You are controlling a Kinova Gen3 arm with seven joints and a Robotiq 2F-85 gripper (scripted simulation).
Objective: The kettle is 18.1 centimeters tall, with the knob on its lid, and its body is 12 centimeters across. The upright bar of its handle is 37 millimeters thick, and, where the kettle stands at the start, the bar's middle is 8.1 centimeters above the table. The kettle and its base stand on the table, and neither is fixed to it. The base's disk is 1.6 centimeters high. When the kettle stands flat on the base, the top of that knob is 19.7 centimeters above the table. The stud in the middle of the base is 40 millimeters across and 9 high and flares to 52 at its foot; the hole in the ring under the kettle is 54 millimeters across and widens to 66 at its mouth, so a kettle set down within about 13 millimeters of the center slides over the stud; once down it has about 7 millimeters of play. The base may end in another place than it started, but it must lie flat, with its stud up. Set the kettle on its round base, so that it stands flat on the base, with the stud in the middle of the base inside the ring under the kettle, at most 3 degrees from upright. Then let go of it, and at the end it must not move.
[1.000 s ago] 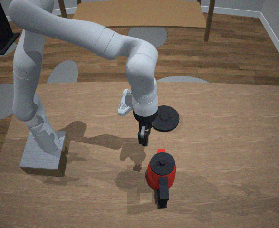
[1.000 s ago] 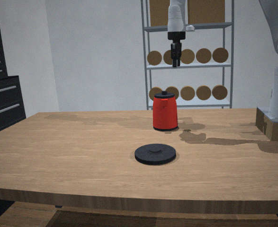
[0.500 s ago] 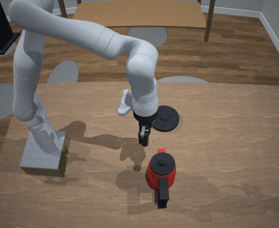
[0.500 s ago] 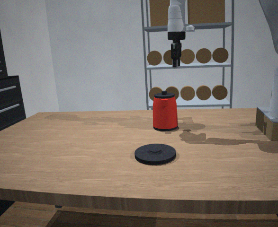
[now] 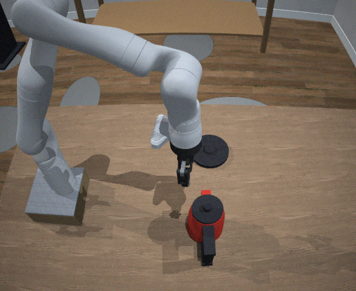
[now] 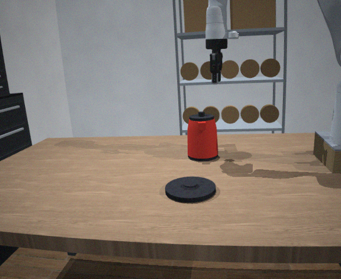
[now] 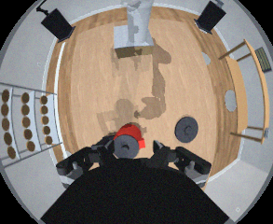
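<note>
A red kettle (image 5: pixel 204 222) (image 6: pixel 202 139) (image 7: pixel 129 140) with a black lid and knob stands upright on the wooden table (image 5: pixel 296 175) (image 6: pixel 74 186). Its black handle (image 5: pixel 208 244) points toward the table's near edge in the top view. The round black base (image 5: pixel 211 151) (image 6: pixel 190 188) (image 7: pixel 186 129) lies flat with its stud up, apart from the kettle. My gripper (image 5: pixel 183 181) (image 6: pixel 215 78) (image 7: pixel 133 146) is open and empty. It hangs high above the table, pointing down, a little to one side of the kettle.
The arm's grey mounting block (image 5: pixel 55 200) (image 6: pixel 334 156) stands on the table. A metal shelf (image 6: pixel 230 81) with round discs stands behind the table. A black drawer cabinet (image 6: pixel 2 114) is at the left. A second table (image 5: pixel 178 15) stands on the floor beyond.
</note>
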